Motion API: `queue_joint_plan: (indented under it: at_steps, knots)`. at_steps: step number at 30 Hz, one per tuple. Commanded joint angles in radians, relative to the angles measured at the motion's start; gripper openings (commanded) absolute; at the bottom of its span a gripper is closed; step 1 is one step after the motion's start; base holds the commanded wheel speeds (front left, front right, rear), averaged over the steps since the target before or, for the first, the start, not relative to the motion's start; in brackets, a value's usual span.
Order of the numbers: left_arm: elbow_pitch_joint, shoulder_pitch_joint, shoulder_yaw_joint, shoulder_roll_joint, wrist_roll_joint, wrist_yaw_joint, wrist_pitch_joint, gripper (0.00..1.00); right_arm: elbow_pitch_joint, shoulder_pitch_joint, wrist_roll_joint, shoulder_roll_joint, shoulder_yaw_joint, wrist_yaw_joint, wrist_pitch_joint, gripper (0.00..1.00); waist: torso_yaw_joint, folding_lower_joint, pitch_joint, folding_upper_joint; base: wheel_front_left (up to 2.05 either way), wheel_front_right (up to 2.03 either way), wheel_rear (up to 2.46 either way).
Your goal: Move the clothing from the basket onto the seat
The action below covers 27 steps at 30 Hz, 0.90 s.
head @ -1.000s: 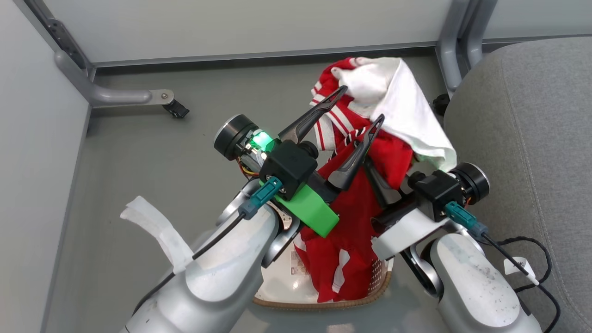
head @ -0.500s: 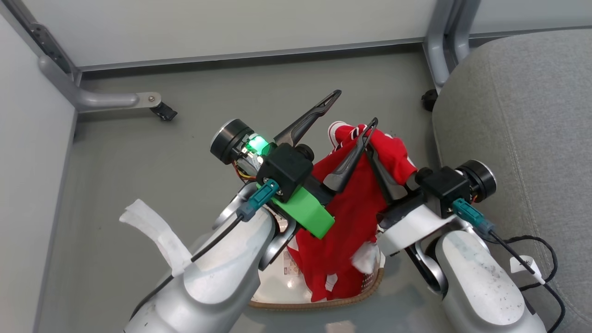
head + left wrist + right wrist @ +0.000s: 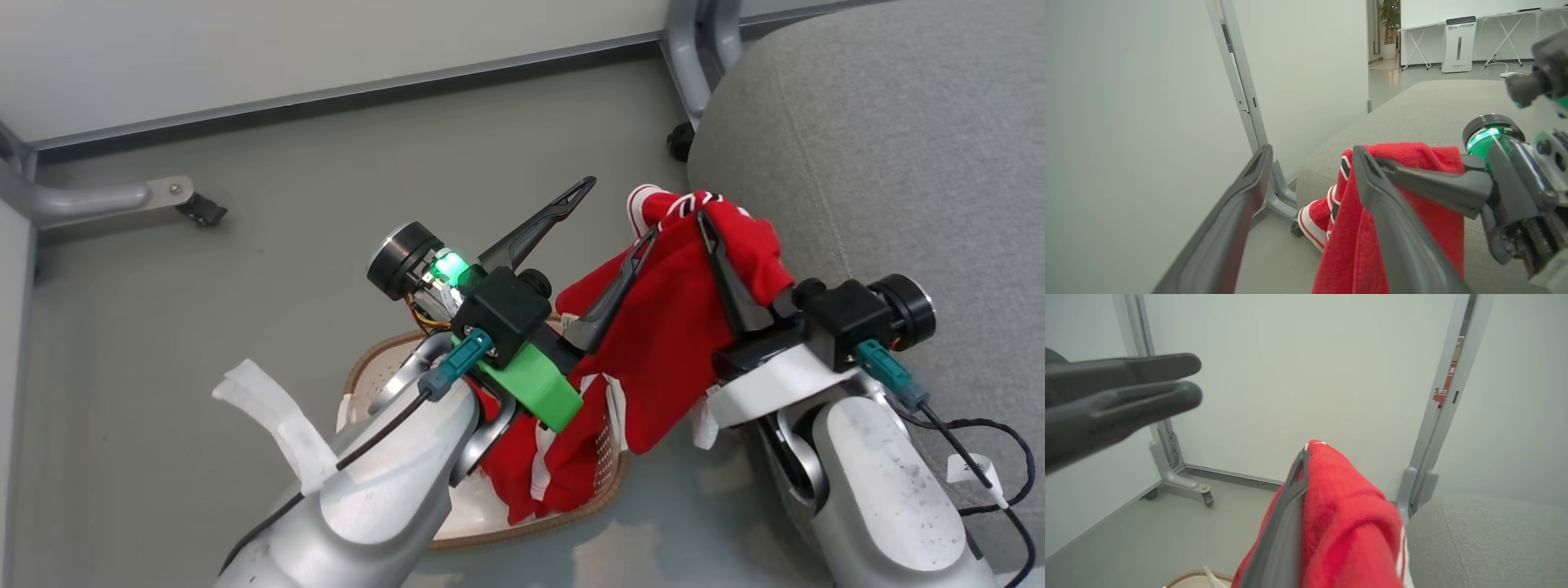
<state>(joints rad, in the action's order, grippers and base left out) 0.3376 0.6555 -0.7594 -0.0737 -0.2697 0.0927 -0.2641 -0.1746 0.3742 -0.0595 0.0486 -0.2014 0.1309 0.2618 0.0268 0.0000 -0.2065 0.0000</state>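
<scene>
My right gripper (image 3: 702, 219) is shut on red clothing (image 3: 678, 327), which drapes over its fingers and hangs down beside the seat's edge. In the right wrist view the cloth (image 3: 1347, 522) hides one finger of that gripper (image 3: 1310, 457). My left gripper (image 3: 620, 208) stands open just left of the cloth, its inner finger touching the fabric, nothing between the fingers (image 3: 1257, 171). More red cloth with white stripes (image 3: 555, 465) lies in the basket (image 3: 367, 367) below my arms; I cannot tell whether it is a separate garment. The grey seat (image 3: 857, 163) is at the right.
Grey floor with white partition walls behind. A metal partition foot with a castor (image 3: 175, 200) is at the left, and another post (image 3: 690, 49) stands by the seat's corner. The black cable (image 3: 992, 457) at lower right belongs to my right arm.
The head camera has turned right. The flung-up cloth with its white inside has dropped and now hangs from my right gripper, which has moved right, closer to the seat. The left gripper stays open.
</scene>
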Motion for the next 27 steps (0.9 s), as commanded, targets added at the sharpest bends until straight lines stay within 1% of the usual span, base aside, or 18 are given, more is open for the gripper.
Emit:
queue_joint_plan:
  at_steps: [1,8,13,21,27]
  knots:
    - [0.002,-0.001,0.002,-0.007,0.009,0.002,-0.001,1.00,0.009,-0.013,0.008,0.003,0.015,0.000,0.005,0.00,-0.052,0.0000,-0.030,0.0000,0.00,0.00,0.00]
    - [-0.004,-0.002,0.001,-0.021,0.015,0.002,-0.001,1.00,0.033,-0.027,0.016,0.003,0.088,0.000,0.005,0.00,-0.131,0.0000,-0.056,0.0000,0.00,0.00,0.00]
    - [-0.006,-0.018,0.001,-0.030,0.020,0.002,-0.001,1.00,0.044,-0.045,0.018,0.003,0.135,0.000,0.005,0.00,-0.171,0.0000,-0.066,0.0000,0.00,0.00,0.00]
    - [-0.009,-0.019,-0.004,-0.030,0.027,0.006,-0.001,1.00,0.060,-0.065,0.016,0.003,0.187,0.000,0.005,0.00,-0.194,0.0000,-0.078,0.0000,0.00,0.00,0.00]
    - [0.007,-0.013,-0.015,-0.030,0.029,0.011,-0.001,1.00,0.074,-0.021,0.022,0.003,0.222,0.000,0.005,0.00,-0.195,0.0000,-0.093,0.0000,0.00,0.00,0.00]
